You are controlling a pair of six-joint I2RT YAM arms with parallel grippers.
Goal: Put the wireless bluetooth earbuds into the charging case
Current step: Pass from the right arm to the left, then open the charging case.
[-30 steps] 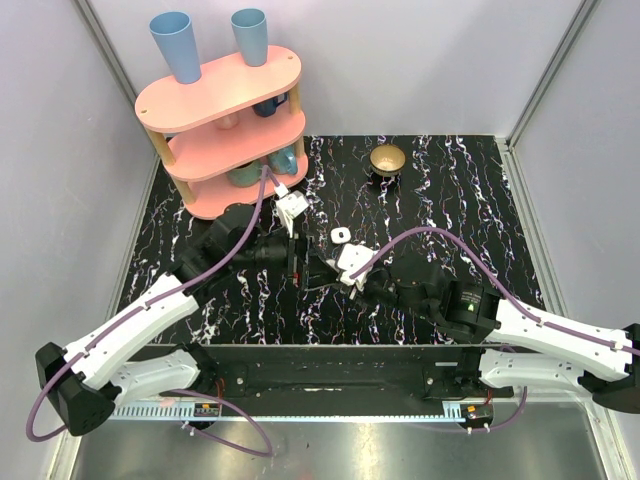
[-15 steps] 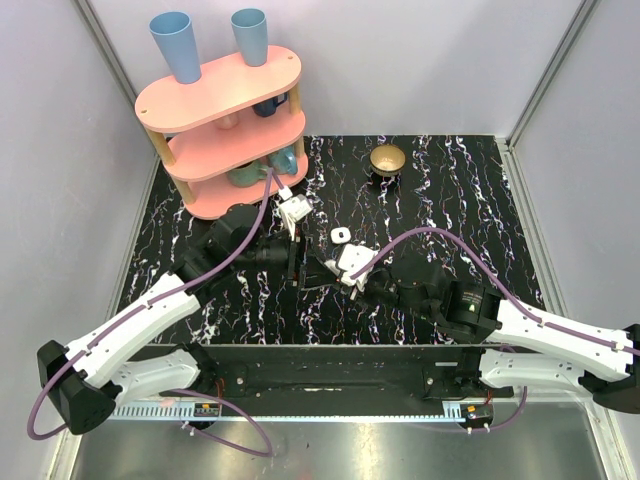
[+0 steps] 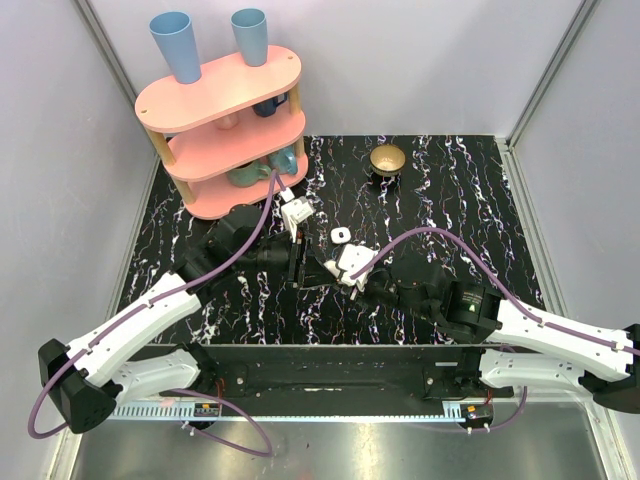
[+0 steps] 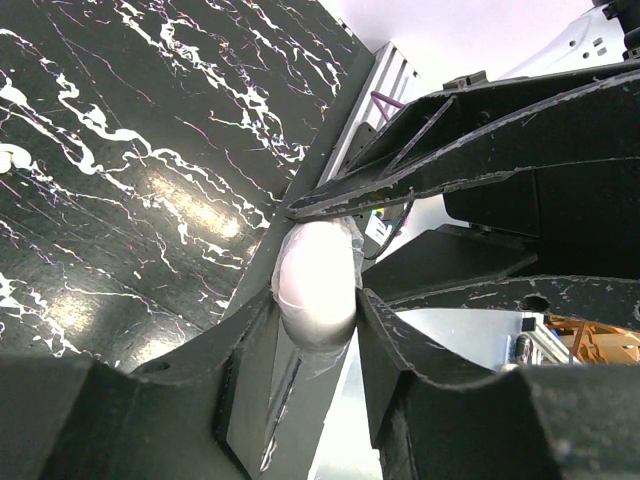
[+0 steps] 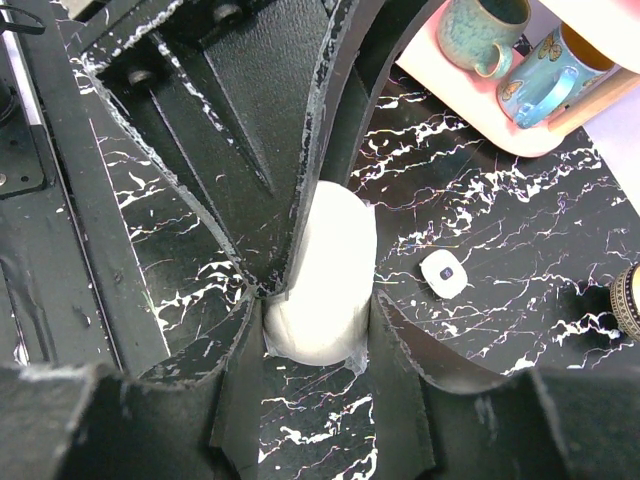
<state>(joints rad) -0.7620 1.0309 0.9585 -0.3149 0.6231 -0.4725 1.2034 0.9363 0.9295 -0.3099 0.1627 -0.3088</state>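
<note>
The white charging case [image 5: 325, 270] is held over the middle of the black marbled table, pinched from two sides. My right gripper [image 5: 318, 318] is shut on its near end. My left gripper [image 4: 318, 300] comes from the opposite side, and both its fingers press on the case [image 4: 315, 280]. In the top view the two grippers meet nose to nose, the left gripper [image 3: 298, 262] beside the right gripper [image 3: 325, 270], and they hide the case. One small white thing [image 3: 340, 235] lies on the table just behind them, also seen in the right wrist view.
A pink three-tier shelf [image 3: 225, 130] with mugs and two blue cups stands at the back left. A gold bowl [image 3: 387, 159] sits at the back centre. Grey walls enclose the table on three sides.
My left gripper has closed from wide open onto the case that the right gripper holds. The right arm has stayed still.
</note>
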